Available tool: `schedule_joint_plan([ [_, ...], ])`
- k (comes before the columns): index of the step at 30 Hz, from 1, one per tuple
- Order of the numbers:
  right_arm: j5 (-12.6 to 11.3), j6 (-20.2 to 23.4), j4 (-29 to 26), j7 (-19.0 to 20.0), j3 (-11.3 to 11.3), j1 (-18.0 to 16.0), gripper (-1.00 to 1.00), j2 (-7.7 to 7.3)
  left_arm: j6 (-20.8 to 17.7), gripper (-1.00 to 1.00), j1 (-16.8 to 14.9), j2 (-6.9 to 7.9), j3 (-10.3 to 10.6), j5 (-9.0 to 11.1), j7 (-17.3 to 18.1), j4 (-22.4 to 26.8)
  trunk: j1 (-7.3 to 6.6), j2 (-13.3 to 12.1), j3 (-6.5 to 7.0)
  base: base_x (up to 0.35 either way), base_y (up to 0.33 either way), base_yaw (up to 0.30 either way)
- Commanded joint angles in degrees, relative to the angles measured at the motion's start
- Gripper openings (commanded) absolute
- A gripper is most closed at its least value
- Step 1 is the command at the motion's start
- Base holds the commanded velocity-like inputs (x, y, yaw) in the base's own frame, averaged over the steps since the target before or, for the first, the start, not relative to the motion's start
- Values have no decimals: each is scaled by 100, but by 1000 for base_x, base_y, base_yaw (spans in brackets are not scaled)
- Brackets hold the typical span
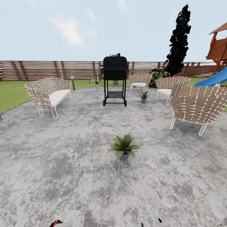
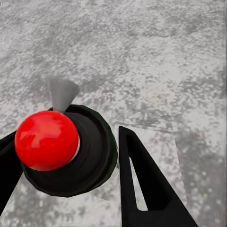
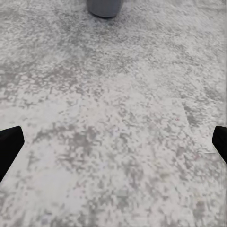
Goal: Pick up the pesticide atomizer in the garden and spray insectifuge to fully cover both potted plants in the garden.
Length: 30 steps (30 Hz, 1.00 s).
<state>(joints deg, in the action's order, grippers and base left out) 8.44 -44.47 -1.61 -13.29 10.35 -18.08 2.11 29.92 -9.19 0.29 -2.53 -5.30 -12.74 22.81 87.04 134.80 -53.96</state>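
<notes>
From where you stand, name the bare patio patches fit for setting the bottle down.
Widest bare stone patio lies before the near potted plant. More between that plant, the sofa and the grill. Crowded: far side, where the second potted plant sits among chairs.

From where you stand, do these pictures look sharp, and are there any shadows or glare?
Head view: even daylight, with hardly any shadow under the near potted plant on the patio, and straight lines bow slightly toward the edges. Left wrist view: the red ball between the left gripper fingers carries soft pale highlights. Right wrist view: the stone looks blotchy and pixelated up close, with no glare.
</notes>
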Motion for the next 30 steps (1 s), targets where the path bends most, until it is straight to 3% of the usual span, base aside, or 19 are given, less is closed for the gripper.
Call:
schedule_joint_plan([
  [1, 55, -1, 3, -60, 15, -2, 100, 4, 14, -100, -4, -3, -19, -59, -27, -4, 2, 2, -5, 285, -173, 246],
  [12, 53, -1, 3, -71, 11, -2, 100, 0, 14, -100, -4, -3, -19, -59, -27, -4, 2, 2, -5, 280, -176, 244],
  [18, 53, -1, -5, -75, 11, -2, 100, 5, 16, -100, -4, 0, -20, -51, -27, 2, 2, 2, -5, 259, -165, 40],
  [25, 71, 15, -27, -54, 39, -2, 100, 8, 4, -100, -6, 1, 7, -82, 22, 56, 2, 2, -5, 53, -34, 3],
  [28, 79, 28, -125, -45, 291, -2, 100, 5, -31, -100, -50, 50, 46, -131, 143, 69, 2, 2, -5, 3, -2, 0],
  [30, 82, 38, -365, 12, 489, -2, 100, -19, -80, -100, -82, 101, 136, -253, 598, 34, 2, 2, -5, 1, 0, 0],
])
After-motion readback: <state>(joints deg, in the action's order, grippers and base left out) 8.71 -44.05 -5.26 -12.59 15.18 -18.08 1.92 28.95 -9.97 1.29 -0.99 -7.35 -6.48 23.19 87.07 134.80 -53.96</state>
